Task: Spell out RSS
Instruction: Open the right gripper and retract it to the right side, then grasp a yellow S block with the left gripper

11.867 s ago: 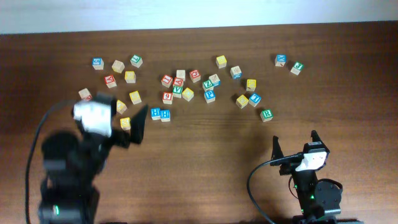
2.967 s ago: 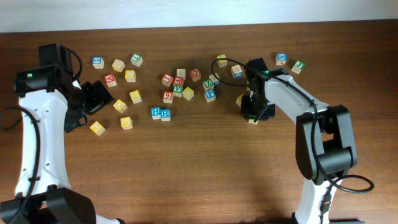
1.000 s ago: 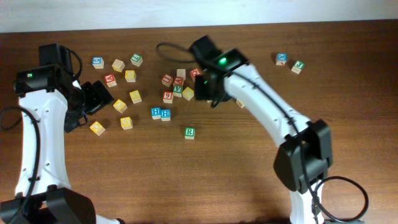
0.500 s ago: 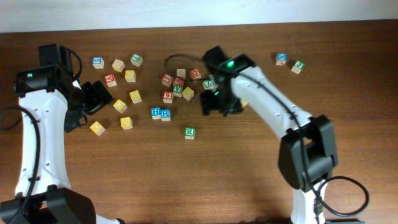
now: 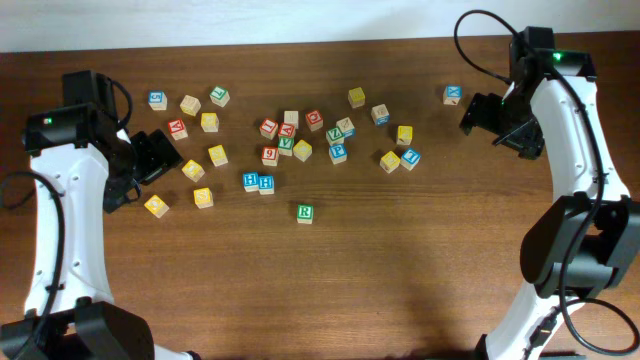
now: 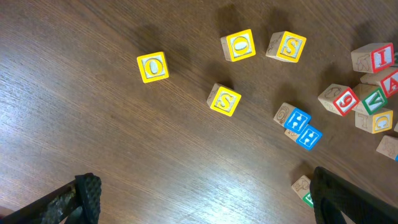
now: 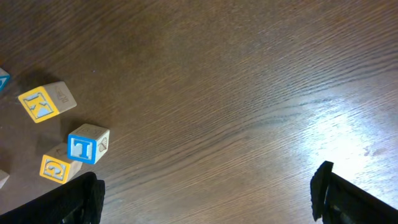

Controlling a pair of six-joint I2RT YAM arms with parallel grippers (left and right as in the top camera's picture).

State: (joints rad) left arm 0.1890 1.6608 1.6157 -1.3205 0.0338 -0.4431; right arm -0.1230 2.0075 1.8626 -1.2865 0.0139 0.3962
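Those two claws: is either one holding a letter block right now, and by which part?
Nothing is held. The left gripper and right gripper are both open, with nothing between their jaws; the R cube lies free on the table.

Both arms are built alike, with smooth white shells on the long links and chunky black housings at the joints. The left arm point(image 5: 52, 235) has a small green light point(image 5: 45, 121) glowing on its upper black block, and the right arm point(image 5: 578, 130) has a matching lamp point(image 5: 557, 57) on its top housing. Thin black cables point(image 5: 458, 35) loop loosely off each arm. The left hand point(image 5: 140, 172) and right hand point(image 5: 498, 128) are mostly black. Seen close up, the fingers point(image 6: 84, 196) are matt, with a knobbly, rubbery-looking surface.
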